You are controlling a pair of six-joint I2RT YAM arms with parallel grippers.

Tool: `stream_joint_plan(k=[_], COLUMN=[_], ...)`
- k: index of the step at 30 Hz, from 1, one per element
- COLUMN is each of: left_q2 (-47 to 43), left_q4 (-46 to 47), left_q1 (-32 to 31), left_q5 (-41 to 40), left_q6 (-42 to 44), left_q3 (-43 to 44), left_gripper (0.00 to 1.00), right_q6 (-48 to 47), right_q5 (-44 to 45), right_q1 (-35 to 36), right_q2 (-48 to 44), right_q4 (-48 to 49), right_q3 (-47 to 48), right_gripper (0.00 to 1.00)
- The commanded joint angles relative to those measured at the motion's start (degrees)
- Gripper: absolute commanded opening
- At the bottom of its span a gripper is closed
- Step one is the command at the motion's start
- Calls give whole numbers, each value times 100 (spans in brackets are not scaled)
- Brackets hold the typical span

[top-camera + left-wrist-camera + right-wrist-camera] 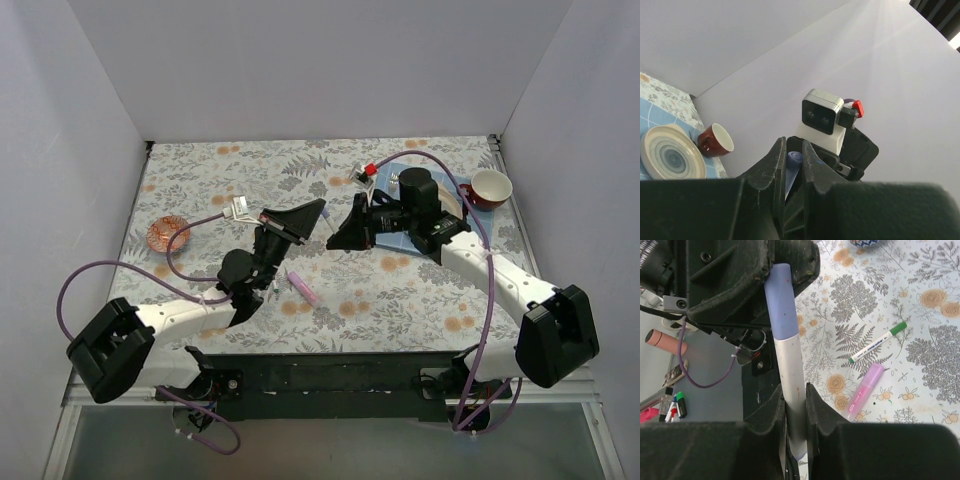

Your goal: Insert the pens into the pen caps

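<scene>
My right gripper [795,390] is shut on the whitish-grey barrel of a pen [790,370]. The far end of that pen carries a lilac-blue cap [781,300]; barrel and cap meet in one straight line. My left gripper [793,147] is shut on that cap [791,165]. In the top view the two grippers meet tip to tip above the middle of the table, left [320,210] and right [337,238]. A pink pen [303,287] lies on the table below them, also seen in the right wrist view [866,390], beside a white pen with a green cap [877,342].
A red cup [492,187] stands at the back right next to a cream plate [672,159] on a blue cloth. A small orange dish [167,234] sits at the left. White walls close in the table on three sides.
</scene>
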Motion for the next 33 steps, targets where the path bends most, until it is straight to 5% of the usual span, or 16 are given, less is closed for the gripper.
stream_joint_plan(k=[1, 5, 8, 11, 23, 24, 25, 28, 31, 33], left_q2=[466, 702, 974, 1089, -623, -737, -973, -1186, -1204, -1169], left_q4=[-1492, -2650, -2013, -2377, -5120, -5305, -5542, -5902, -6368, -6799], left_q1=[-1132, -1149, -1149, -1149, -649, -483, -403, -122, 11, 28], left_q5=[3432, 3503, 3626, 3574, 2055, 1948, 1834, 1648, 1587, 1212], left_q6=[-335, -184, -658, -493, 914, 1018, 1089, 1440, 1905, 2091], left_q3=[-495, 69, -142, 33, 788, 998, 1140, 1728, 2465, 2827], left_gripper=[0, 0, 0, 0, 1, 10, 29, 58, 77, 81], right_q6=[740, 240, -103, -210, -52, -43, -34, -43, -25, -25], right_q5=[2027, 1911, 2052, 2175, 1684, 1605, 1491, 1254, 1305, 1480], right_q1=[-901, -795, -743, -734, -734, -725, -699, -584, -348, -145], right_q2=[219, 291, 168, 132, -341, -421, -569, -807, -1132, -1334], right_q4=[3592, 3344, 3143, 3124, 2184, 2158, 2123, 1903, 1623, 1368], right_q3=[1220, 1125, 1106, 1098, 510, 169, 27, -614, -1421, -1774], right_gripper=[1, 1, 1, 1, 1, 1, 1, 1, 1, 1])
